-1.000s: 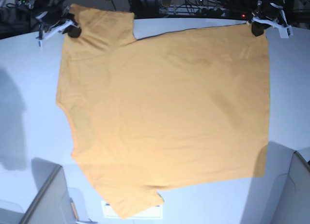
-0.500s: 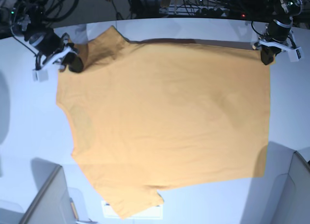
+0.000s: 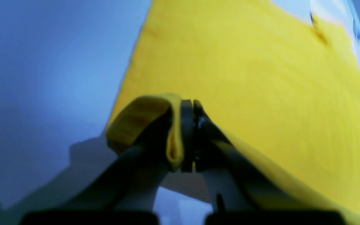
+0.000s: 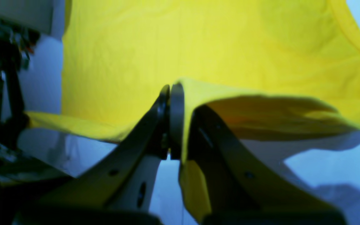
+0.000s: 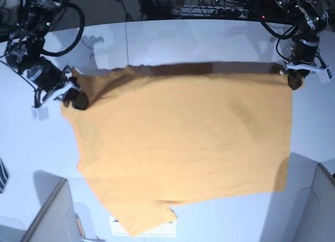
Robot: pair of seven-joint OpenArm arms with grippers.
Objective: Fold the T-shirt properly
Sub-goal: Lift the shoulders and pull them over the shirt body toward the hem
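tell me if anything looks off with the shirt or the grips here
Nothing stands out. The T-shirt lies mostly flat on the table, its far edge lifted by the left gripper and right gripper, each shut on a corner.

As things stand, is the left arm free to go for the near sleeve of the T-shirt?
Probably not: the left pincer is shut on the T-shirt at a far corner; the sleeve lies uncovered.

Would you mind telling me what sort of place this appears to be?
Probably a robotics lab: two robot arms, their jaws shut on a plain orange-yellow T-shirt, work over a white table, with tangled cables and electronics behind.
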